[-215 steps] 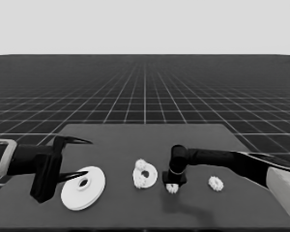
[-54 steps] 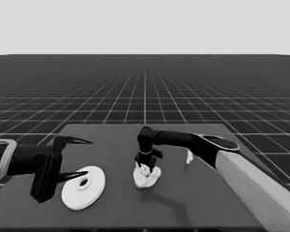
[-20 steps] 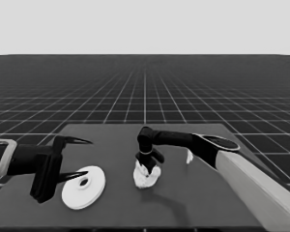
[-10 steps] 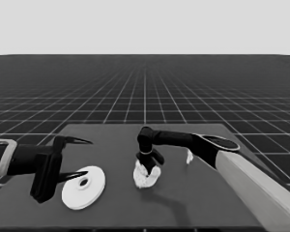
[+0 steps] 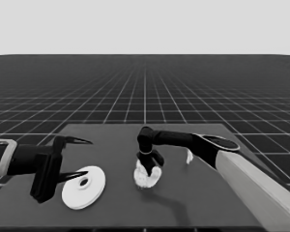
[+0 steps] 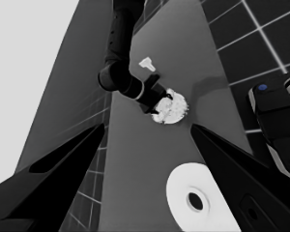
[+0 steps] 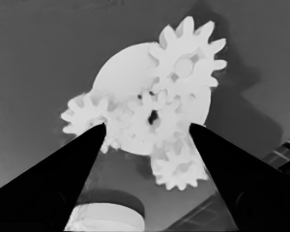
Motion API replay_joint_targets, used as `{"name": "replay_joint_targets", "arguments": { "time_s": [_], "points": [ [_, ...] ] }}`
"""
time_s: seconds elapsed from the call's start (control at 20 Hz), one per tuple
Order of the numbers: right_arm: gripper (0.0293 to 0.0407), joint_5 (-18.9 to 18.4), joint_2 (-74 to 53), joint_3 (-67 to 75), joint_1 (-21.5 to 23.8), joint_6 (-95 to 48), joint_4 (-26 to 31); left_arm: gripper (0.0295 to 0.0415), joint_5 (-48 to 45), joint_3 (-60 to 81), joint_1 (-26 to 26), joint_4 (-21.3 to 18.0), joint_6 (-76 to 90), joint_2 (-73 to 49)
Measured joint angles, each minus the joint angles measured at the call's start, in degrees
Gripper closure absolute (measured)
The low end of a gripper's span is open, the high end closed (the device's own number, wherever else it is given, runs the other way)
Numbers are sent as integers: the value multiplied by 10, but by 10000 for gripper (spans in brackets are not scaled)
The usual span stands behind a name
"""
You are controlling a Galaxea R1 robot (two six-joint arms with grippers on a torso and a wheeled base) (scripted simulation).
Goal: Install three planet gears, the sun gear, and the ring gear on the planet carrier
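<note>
Right claw over the geared smaller round part

Nearest, the larger round part (image 5: 83, 187) lies at the tabletop's (image 5: 193, 203) left end beside the waiting left claw (image 5: 77, 158), fingers spread. Mid-table, the right claw (image 5: 152, 166), fingers apart around the centre gear (image 7: 152, 118), stands over the smaller round part (image 5: 147, 178) carrying four gears. Farther off stands the thin white piece (image 5: 189, 156).

- You had a dark table (image 5: 111, 208) w/ a flat, plain top, seen across its width.
- Floor (image 5: 145, 92) around it was dark w/ a pale grid running back to the horizon.
- Above the horizon sat a pale blank band (image 5: 145, 26); light even, soft shadows on the tabletop.
</note>
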Motion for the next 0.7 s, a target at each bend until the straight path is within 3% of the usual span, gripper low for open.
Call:
{"name": "replay_joint_targets", "arguments": {
  "time_s": [0.05,0.1,0.4,0.45,0.5,0.6,0.7],
  "points": [
    [320,0,0,0,0,1,0,326,0,0,0,0,0,0],
    [317,0,0,0,0,2,0,326,0,0,0,0,0,0],
    [315,0,0,0,0,3,0,326,0,0,0,0,0,0],
    [307,-16,-5,23,28,-222,24,326,0,0,0,0,0,0],
    [309,-22,-7,33,49,-364,40,326,0,0,0,0,0,0],
    [314,-24,-9,40,69,-499,56,326,0,0,0,0,0,0],
    [315,-23,-10,41,75,-546,62,326,0,0,0,0,0,0]
  ]
}}
